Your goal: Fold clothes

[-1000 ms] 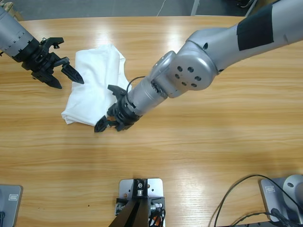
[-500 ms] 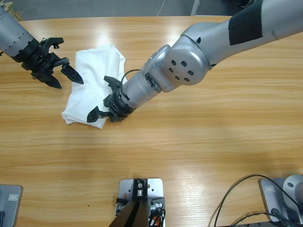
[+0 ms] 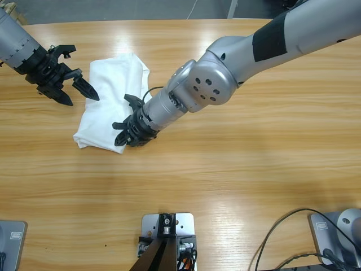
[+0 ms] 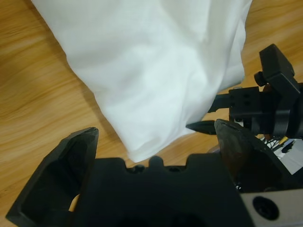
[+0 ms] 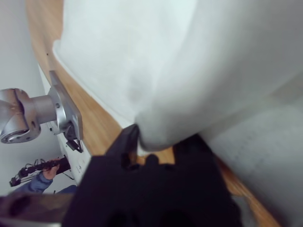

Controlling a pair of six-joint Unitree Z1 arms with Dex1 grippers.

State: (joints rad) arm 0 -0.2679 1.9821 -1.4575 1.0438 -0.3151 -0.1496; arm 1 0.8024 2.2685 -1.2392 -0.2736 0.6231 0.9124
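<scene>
Right wrist view: T-shirt (image 5: 199, 61) covers the right end effector's (image 5: 156, 142) tips.

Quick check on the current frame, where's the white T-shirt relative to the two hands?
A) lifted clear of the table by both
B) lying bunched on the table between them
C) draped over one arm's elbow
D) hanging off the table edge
B: the T-shirt lies bunched on the table, with the left hand at its upper-left edge and the right hand at its lower-right edge.
</scene>
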